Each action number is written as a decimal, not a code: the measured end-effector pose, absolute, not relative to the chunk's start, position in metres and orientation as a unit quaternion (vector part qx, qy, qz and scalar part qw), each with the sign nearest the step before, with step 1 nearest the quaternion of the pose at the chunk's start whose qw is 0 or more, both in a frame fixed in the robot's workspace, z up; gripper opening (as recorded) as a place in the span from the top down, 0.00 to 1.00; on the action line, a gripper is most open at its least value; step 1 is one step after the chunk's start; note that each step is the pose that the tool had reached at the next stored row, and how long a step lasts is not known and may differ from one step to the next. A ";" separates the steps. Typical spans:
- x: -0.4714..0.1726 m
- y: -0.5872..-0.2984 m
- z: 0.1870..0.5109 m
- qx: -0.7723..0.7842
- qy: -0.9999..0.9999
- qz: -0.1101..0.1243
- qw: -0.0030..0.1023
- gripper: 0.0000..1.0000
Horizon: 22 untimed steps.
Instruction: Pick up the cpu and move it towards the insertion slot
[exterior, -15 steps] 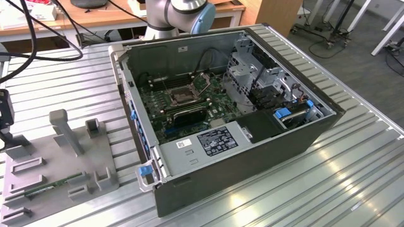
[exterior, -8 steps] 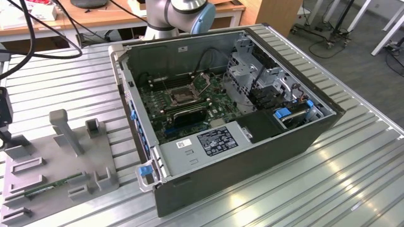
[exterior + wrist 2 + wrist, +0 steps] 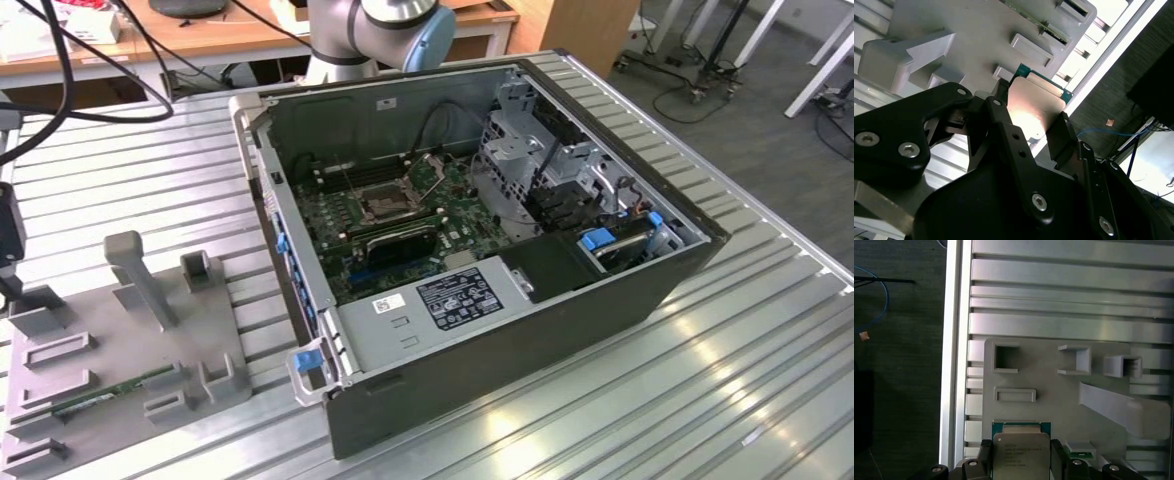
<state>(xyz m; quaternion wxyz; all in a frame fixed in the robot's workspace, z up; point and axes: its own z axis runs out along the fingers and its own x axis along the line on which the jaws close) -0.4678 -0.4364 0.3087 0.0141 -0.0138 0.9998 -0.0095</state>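
An open computer case (image 3: 534,335) is laid on a metal table (image 3: 747,390); beside it — at the exterior view's left — a grey tray (image 3: 94,330) is set, holding a memory stick (image 3: 114,391).

Chip (image 3: 1021,457): one end is cut off by the picture edge in the first wrist view. Both side edges are covered by the fingers (image 3: 985,462) of the gripper (image 3: 1020,467) clamped on it. In the second wrist view the fingers (image 3: 1004,135) hide the near part of the chip (image 3: 1034,105).

Memory stick (image 3: 1080,454): partly behind one finger.

Exterior view: the tray (image 3: 200,335) runs off at the exterior view's left. The arm (image 3: 367,30) is cut off by the picture edge. The socket (image 3: 378,205) interior is too small to judge.
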 end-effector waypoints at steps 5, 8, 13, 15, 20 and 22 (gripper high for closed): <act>-0.468 -0.436 0.310 -0.014 1.000 -0.009 0.014 0.45; -0.468 -0.436 0.310 -0.014 1.000 -0.009 0.014 0.45; -0.468 -0.436 0.311 -0.014 1.000 -0.009 0.014 0.45; -0.468 -0.436 0.313 -0.014 1.000 -0.010 0.014 0.45; -0.468 -0.436 0.319 -0.014 1.000 -0.009 0.014 0.45; -0.468 -0.436 0.322 -0.014 1.000 -0.009 0.014 0.45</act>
